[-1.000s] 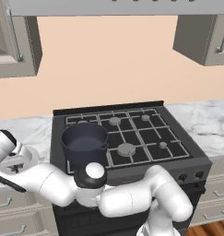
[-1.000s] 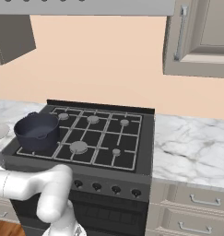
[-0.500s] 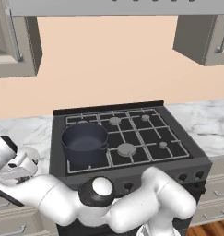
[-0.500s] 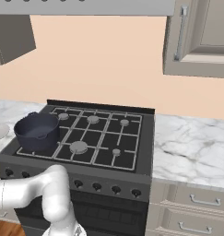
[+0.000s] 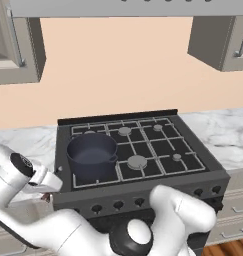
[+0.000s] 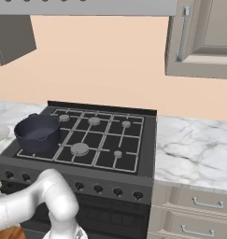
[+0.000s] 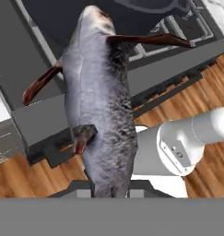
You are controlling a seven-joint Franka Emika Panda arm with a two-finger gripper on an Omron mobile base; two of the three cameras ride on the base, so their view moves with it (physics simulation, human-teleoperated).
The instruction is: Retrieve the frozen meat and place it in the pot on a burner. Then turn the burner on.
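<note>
My gripper (image 7: pixel 111 191) is clamped on the meat (image 7: pixel 102 106), a grey, fish-shaped piece with dark reddish fins that stretches away from my fingers toward the stove's (image 5: pixel 143 172) front edge. The pot (image 5: pixel 92 156) sits on the stove's front left burner, and my wrist is low beside the stove's left front corner, over the floor. Below the meat I see the wood floor (image 7: pixel 21 179) and the stove's dark front.
</note>
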